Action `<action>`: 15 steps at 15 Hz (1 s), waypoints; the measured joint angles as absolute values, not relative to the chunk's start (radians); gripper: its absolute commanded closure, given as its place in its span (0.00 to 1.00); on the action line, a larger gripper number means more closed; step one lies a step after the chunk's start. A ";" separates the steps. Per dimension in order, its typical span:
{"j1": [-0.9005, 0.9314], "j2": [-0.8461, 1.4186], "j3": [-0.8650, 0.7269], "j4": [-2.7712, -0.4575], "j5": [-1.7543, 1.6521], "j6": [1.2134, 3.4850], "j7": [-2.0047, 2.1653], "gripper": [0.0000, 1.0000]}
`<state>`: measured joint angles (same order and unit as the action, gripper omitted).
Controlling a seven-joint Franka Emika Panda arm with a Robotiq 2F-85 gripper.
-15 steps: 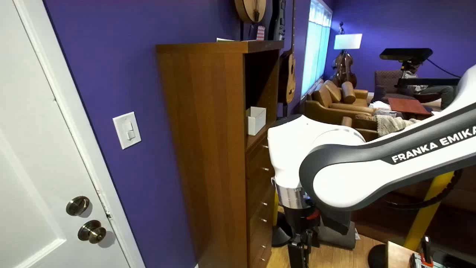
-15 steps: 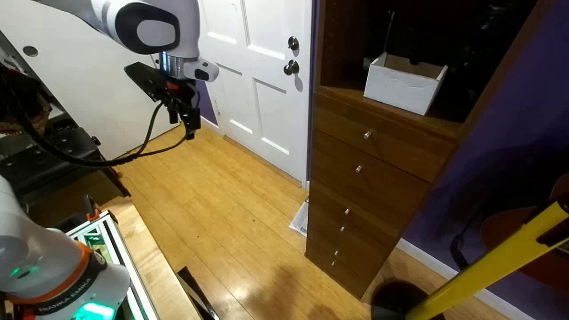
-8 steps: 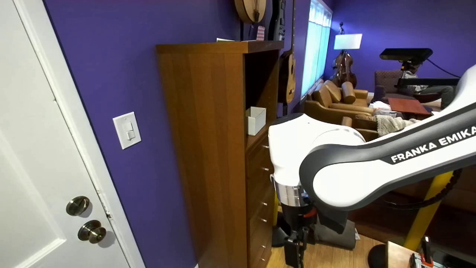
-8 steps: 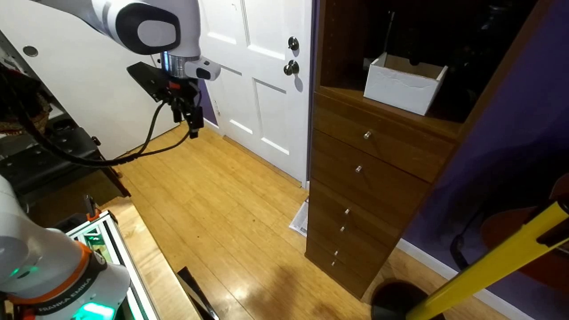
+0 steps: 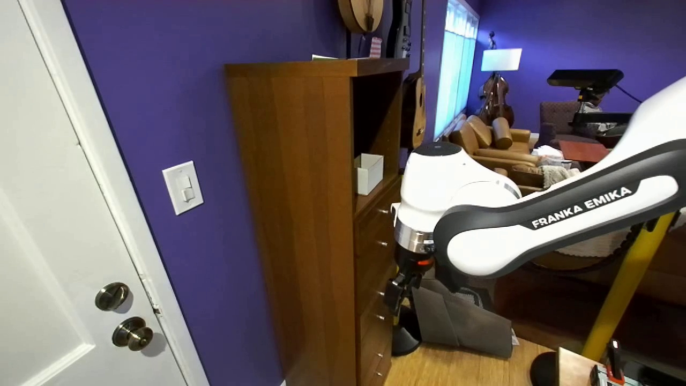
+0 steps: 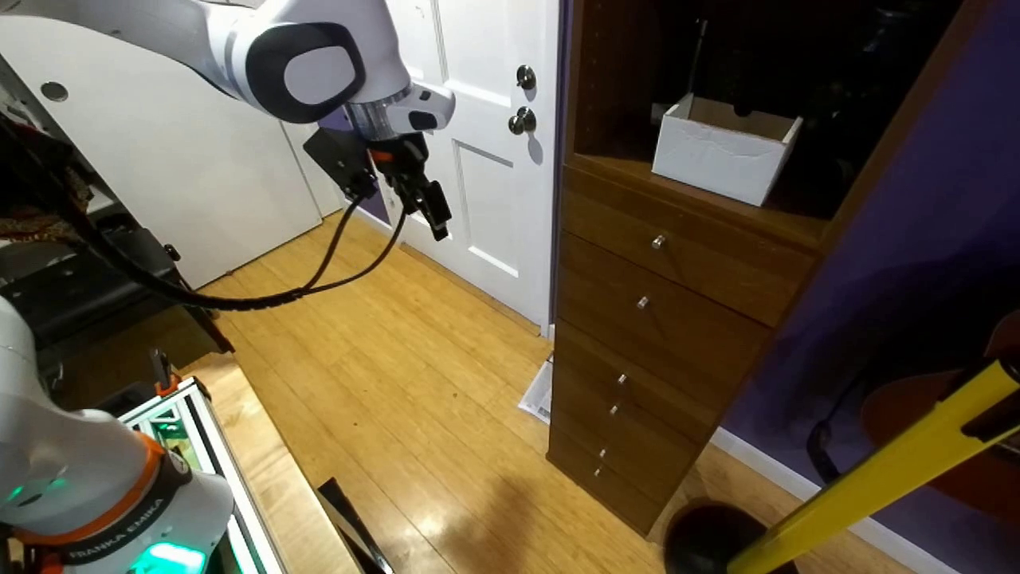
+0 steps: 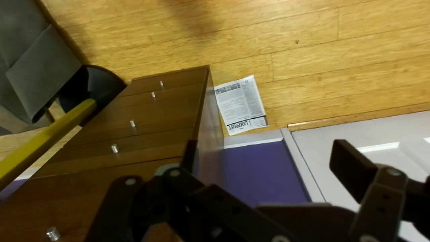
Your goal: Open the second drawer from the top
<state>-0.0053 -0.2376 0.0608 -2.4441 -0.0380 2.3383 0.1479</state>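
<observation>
- Brown wooden second drawer (image 6: 668, 322) sits closed.
- We hold our gripper (image 7: 267, 159) apart from it, jaws spread wide.
- White box (image 6: 721, 158) rests on the shelf (image 6: 615, 165) above.

I see smooth wood on the second drawer (image 6: 673, 328), shiny metal on its knob (image 6: 642, 303), a matt gripper (image 7: 268, 158), glossy wooden floorboards (image 6: 398, 399) and a paper newsletter (image 7: 241, 105).

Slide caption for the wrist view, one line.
Open gripper, closed brown drawers at image left, and a printed sheet on the wooden floor beside the cabinet.
</observation>
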 measured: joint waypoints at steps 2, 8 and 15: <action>-0.032 -0.212 0.030 -2.444 -0.073 2.384 0.114 0.00; -0.099 -0.110 -0.070 -2.430 -0.109 2.532 -0.017 0.00; -0.153 0.050 -0.151 -2.324 -0.102 2.636 -0.192 0.00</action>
<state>-0.1527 0.0496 -0.1514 -2.3244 -0.1021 2.6356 -0.1918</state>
